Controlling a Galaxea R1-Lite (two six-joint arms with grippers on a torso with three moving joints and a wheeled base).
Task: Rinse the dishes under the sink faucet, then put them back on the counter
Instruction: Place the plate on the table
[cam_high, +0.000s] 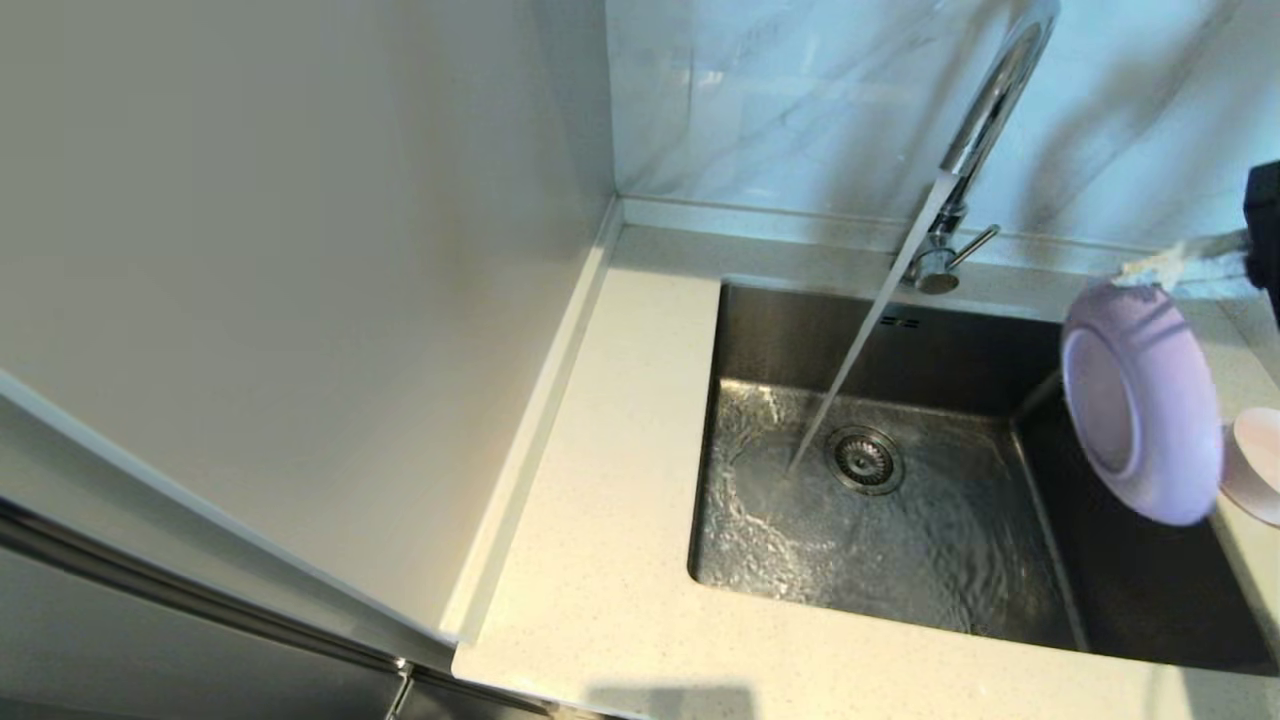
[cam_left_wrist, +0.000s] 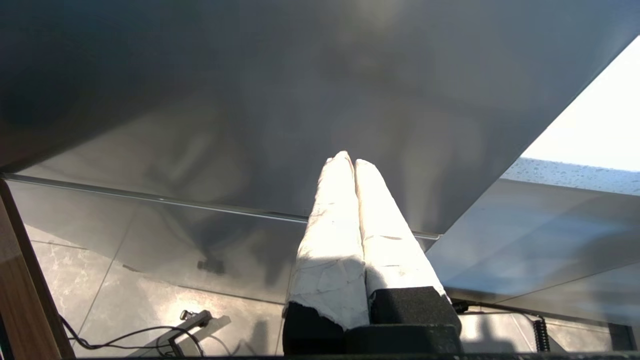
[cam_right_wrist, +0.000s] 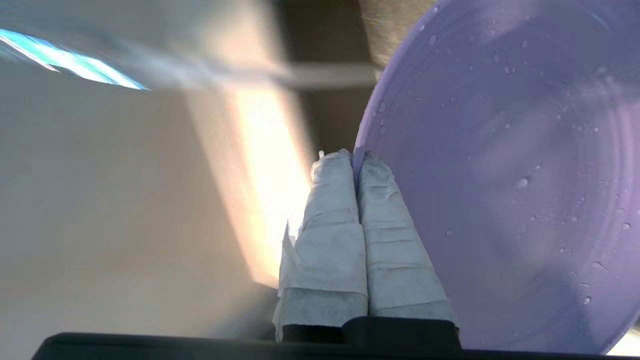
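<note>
a kitchen corner seen from the robot's head, looking down on a cream-white speckled counter (cam_high: 600, 560) that wraps around a square stainless-steel basin (cam_high: 900, 500). a tall chrome gooseneck faucet (cam_high: 985, 120) stands behind the basin, and a stream of water (cam_high: 860, 345) slants from it down to the basin floor just beside the round drain (cam_high: 865, 460), spreading in ripples. at the right edge of the basin, a round lavender-purple plate (cam_high: 1140, 400) is held up in the air, tipped almost on edge, with its underside facing toward the basin and the stream well apart from it. the right gripper (cam_right_wrist: 356, 159) holds it: in the right wrist view its two white-wrapped fingers (cam_right_wrist: 327, 220) are pressed together on the plate's rim, one on each face, with the plate's broad surface fanning out past the fingertips and dotted with water drops. in the head view only a dark part of that arm and a bit of white wrapping show above the plate's top edge. a pale pink bowl (cam_high: 1255, 465) sits on the counter just behind the plate, at the far right, partly hidden by it. the left gripper (cam_left_wrist: 350, 159) is away from the sink, its white-wrapped fingers together with nothing between them, pointing at a grey cabinet panel (cam_left_wrist: 250, 100) above a tiled floor (cam_left_wrist: 150, 305).
</note>
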